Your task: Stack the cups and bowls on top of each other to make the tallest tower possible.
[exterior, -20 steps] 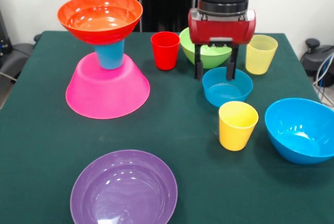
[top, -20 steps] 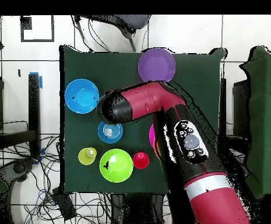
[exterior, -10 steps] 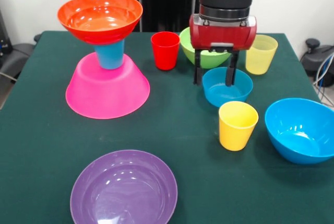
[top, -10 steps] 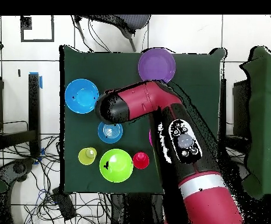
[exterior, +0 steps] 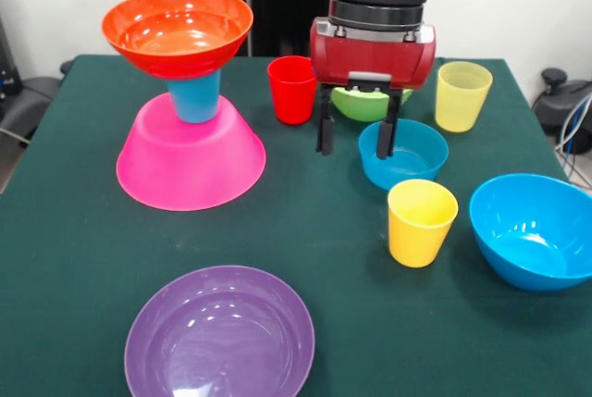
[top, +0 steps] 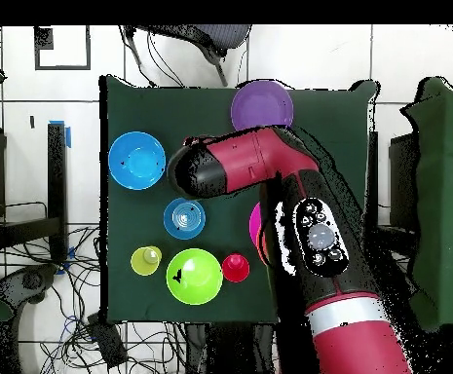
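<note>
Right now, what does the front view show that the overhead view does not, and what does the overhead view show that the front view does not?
Only the front view shows the tower whole, the opaque yellow cup and the open fingers of the gripper at the small blue bowl. Only the overhead view shows much of the arm, which hides most of the tower. Both show the purple bowl, the green bowl, the red cup and the bigger blue bowl.

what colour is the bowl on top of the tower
Orange bowl, clearest in the front view.
</note>
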### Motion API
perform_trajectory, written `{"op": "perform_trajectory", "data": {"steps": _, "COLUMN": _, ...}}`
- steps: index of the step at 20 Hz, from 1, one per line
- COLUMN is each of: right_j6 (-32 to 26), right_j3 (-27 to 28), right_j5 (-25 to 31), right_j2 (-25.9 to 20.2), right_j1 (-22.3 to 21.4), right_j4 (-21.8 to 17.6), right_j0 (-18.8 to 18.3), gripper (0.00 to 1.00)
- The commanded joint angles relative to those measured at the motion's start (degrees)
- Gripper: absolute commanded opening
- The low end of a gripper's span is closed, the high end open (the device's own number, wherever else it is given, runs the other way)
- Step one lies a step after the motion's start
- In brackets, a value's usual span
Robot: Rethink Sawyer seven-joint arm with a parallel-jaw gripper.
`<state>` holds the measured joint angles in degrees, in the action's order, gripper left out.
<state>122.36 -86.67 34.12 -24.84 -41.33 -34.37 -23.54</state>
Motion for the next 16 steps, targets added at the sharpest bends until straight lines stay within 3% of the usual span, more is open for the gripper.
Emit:
{"op": "perform_trajectory", "data": {"steps": 1, "right_j6": 2.4, "right_j3": 3.03, "right_j5": -2.99, "right_j2": 2.45, "right_j1": 2.19, "right_j4": -1.95, "right_j0": 1.81, "gripper": 1.0}}
{"op": "perform_trajectory", "data": {"steps": 16, "right_j6": 2.2, "right_j3": 5.09, "right_j5": -3.41, "right_j2": 4.6, "right_j1": 4.47, "right_j4": -1.69, "right_j0": 3.63, "gripper": 1.0}}
